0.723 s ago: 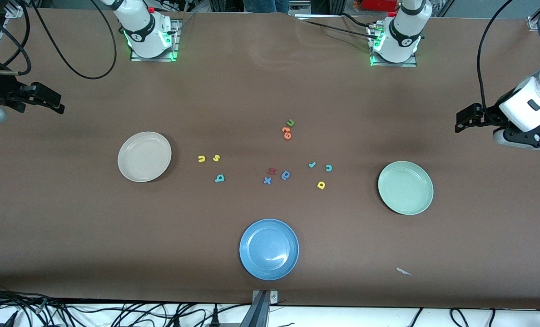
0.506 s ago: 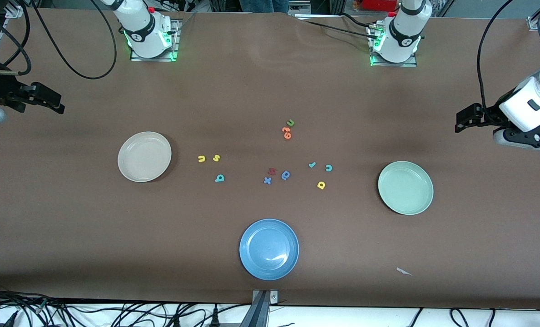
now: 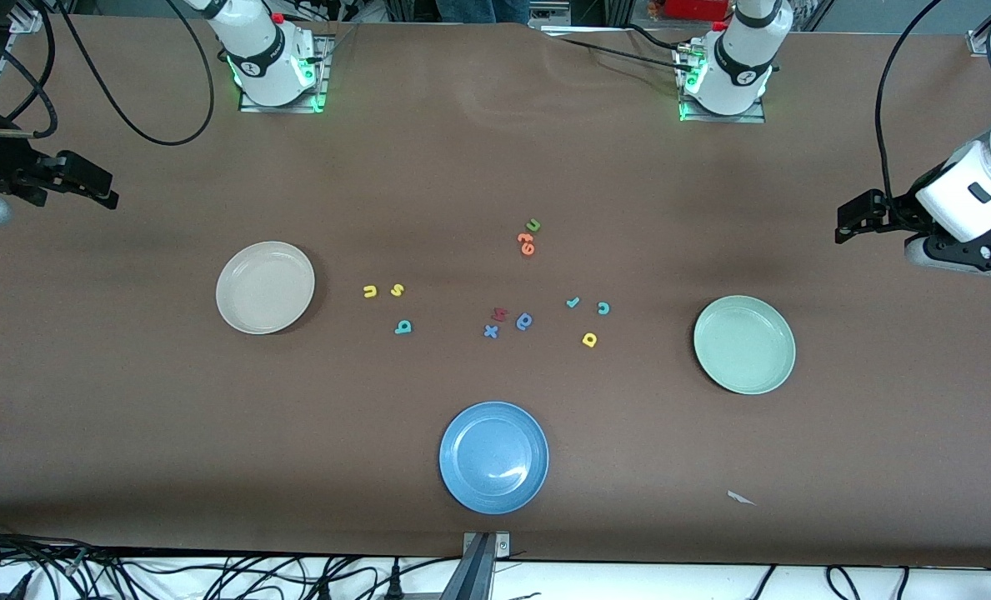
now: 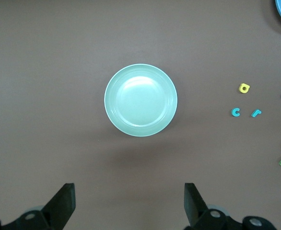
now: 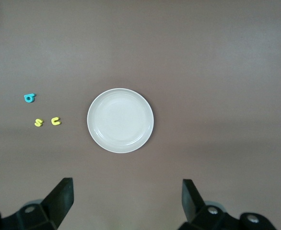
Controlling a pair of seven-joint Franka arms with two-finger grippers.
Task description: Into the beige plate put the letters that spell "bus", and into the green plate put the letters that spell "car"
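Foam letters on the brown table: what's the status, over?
Left gripper and right gripper open, empty, waiting at the table ends. Tiny foam letters all on the table; round beige plate and mint-green plate empty. Nothing blocking.

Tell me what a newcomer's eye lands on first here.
Three plates on a brown table: beige plate toward the right arm's end, green plate toward the left arm's, blue plate nearest the camera. Small bright letters lie scattered between the beige and green plates.
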